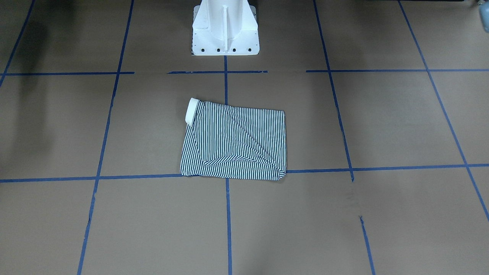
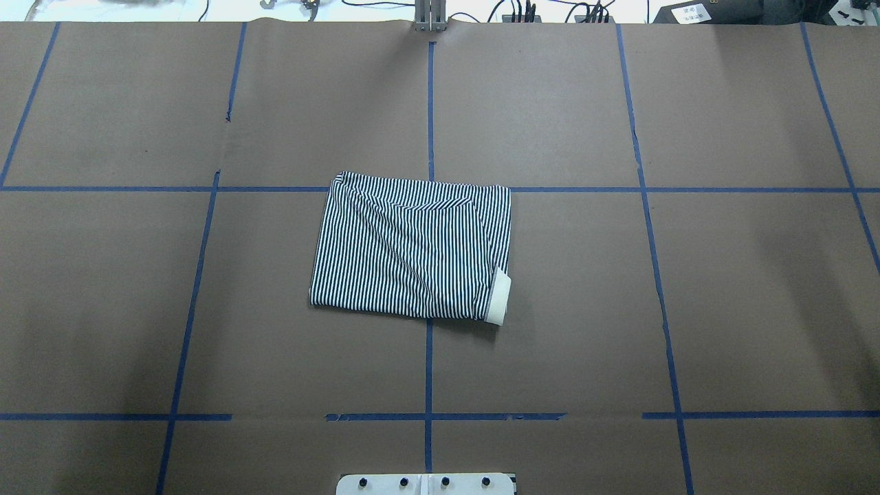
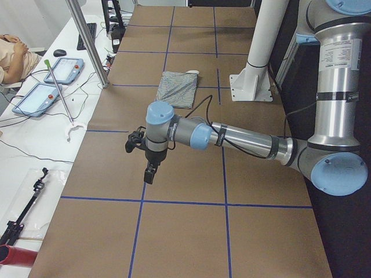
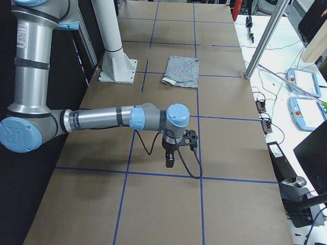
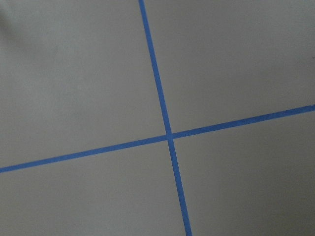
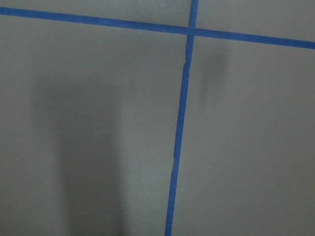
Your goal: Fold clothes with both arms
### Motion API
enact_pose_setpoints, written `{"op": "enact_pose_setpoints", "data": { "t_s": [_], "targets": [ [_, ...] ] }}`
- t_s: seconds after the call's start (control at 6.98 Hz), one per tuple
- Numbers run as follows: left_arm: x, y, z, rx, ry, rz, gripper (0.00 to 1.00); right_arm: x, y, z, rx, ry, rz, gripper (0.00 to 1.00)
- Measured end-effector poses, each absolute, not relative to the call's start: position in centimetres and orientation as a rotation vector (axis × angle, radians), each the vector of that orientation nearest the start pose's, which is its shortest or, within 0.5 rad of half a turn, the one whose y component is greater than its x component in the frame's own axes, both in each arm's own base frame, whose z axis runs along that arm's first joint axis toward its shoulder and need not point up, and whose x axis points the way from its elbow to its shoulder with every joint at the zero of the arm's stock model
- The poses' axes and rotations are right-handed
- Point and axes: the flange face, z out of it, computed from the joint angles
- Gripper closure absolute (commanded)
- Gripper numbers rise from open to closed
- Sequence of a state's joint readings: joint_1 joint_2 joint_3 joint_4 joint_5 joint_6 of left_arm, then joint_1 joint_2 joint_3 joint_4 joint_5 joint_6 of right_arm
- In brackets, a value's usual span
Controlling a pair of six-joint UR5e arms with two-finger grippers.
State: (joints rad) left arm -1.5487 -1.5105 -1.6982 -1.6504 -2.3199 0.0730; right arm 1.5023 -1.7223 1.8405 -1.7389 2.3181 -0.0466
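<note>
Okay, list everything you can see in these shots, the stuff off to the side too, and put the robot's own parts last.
Polo shirt: one, navy-and-white stripes, folded at the table's middle.
Collar: one, white, at the shirt's corner nearest the robot's right.
Table: one, brown.
Tape lines: several, blue, a grid on the table.
Pedestal: one, white, at the robot's table edge.
Screens: two, blue-framed, on the white side bench.
Person: one, partly seen by the bench.
Left arm: silver, blue caps, over bare table.
Left hand: black, pointing down; open or shut unclear.
Right arm: same colours, over bare table.
Right hand: black, pointing down; unclear too.
</note>
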Motion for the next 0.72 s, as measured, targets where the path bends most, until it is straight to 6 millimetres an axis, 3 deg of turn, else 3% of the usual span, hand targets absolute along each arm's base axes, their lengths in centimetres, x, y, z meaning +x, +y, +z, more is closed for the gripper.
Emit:
{"op": "enact_pose_setpoints", "data": {
  "t_s": [0.29,0.72],
  "targets": [
    [-6.4,-46.3,65.9,0.112,0.803,0.152,0.00,5.1,-42.1,61.9,-0.054,-0.776,-0.049,0.00],
    [-6.4,-46.3,66.3,0.106,0.813,0.144,0.00,5.3,-42.2,61.6,-0.044,-0.780,-0.047,0.00]
  ]
}}
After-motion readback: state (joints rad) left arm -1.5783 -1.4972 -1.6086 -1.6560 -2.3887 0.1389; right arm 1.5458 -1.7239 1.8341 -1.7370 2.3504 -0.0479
